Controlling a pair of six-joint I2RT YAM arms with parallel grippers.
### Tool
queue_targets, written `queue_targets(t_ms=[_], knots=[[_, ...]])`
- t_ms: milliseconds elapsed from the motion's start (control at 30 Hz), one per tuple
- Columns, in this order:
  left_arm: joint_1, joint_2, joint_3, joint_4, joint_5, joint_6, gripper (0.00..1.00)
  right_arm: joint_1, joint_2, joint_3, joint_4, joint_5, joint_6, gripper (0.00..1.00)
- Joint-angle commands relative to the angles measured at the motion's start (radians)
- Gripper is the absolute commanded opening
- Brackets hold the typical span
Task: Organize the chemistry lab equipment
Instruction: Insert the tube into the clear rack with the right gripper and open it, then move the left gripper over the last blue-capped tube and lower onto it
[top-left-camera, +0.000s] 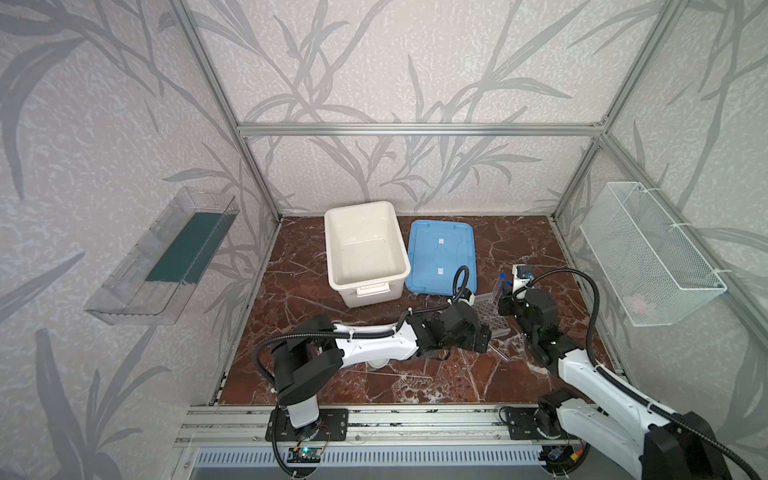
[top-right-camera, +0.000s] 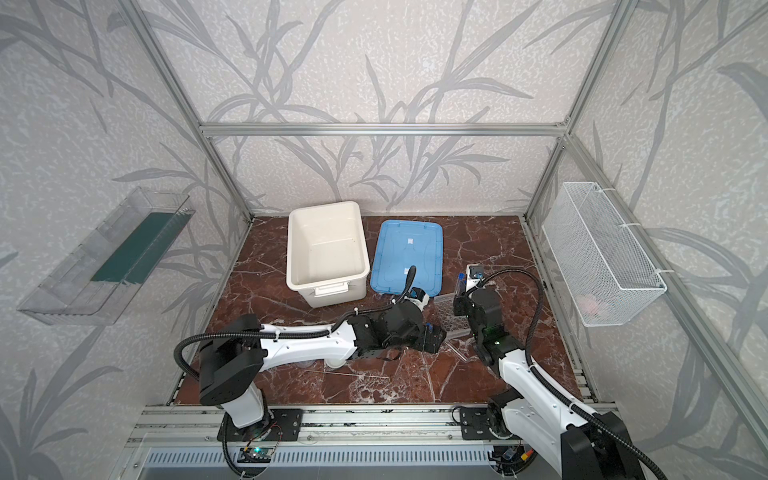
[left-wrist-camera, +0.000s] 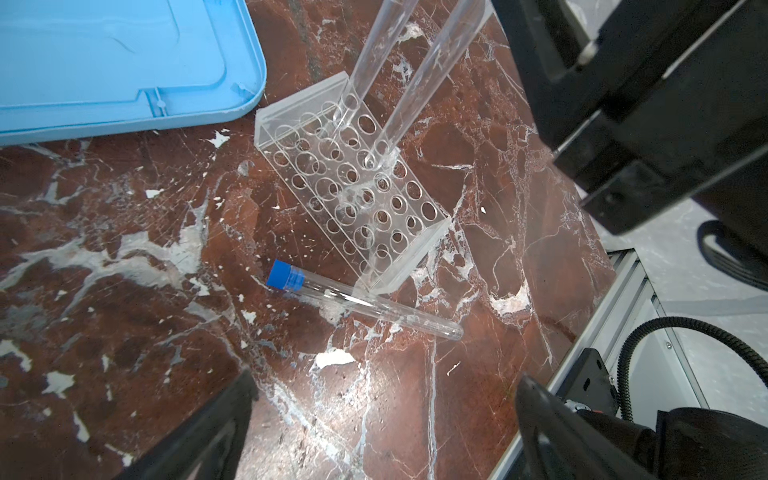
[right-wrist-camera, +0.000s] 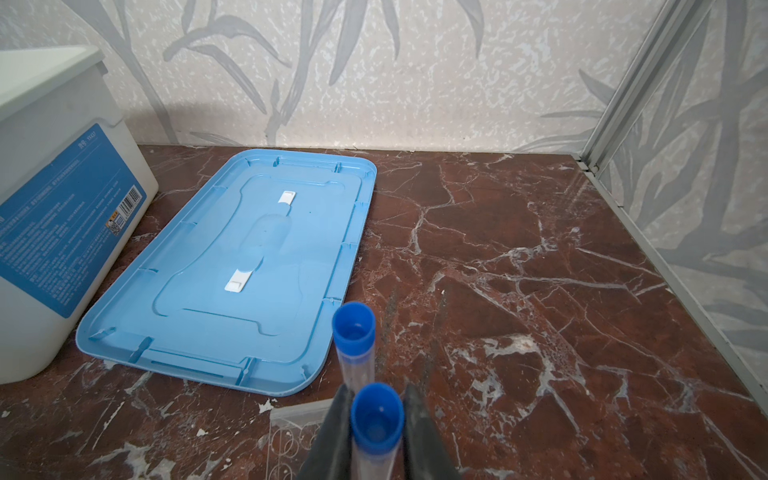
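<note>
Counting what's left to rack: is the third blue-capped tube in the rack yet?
Out. The blue-capped tube lies flat on the marble table at one end of the clear holed rack, not in any hole.

Both arms (top-left-camera: 374, 347) are white-shelled with black joints and ribbed cables (top-left-camera: 595, 303).

Robot test cell, aluminium frame (top-left-camera: 415, 129), wallpapered panels (top-left-camera: 415, 62)
</note>
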Motion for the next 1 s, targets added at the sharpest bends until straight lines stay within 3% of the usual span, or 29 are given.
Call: queue_targets(t_ms=[0,233,433,667,800,967], knots=[[0.007,-0.02,-0.017,0.007,-0.021,-0.018,0.99,0.0,-0.028,0.008,-0.035,0.04,0.027,0.34],[0.008,-0.022,-0.004,-0.029,-0.034,-0.008,0.99,0.0,-0.112,0.017,-0.103,0.067,0.054,0.58],[0.008,0.025,0.087,-0.214,-0.095,-0.039,0.96,-0.008,-0.271,0.055,-0.333,0.092,0.179,0.91],[0.007,0.101,0.237,-0.425,-0.091,-0.093,0.84,-0.008,-0.432,0.148,-0.802,-0.026,0.324,0.95],[0.021,0.113,0.236,-0.433,-0.099,-0.238,0.72,-0.009,-0.535,0.149,-0.886,-0.034,0.355,0.97],[0.034,0.117,0.231,-0.408,-0.098,-0.437,0.69,-0.01,-0.591,0.192,-0.962,-0.012,0.358,0.98]])
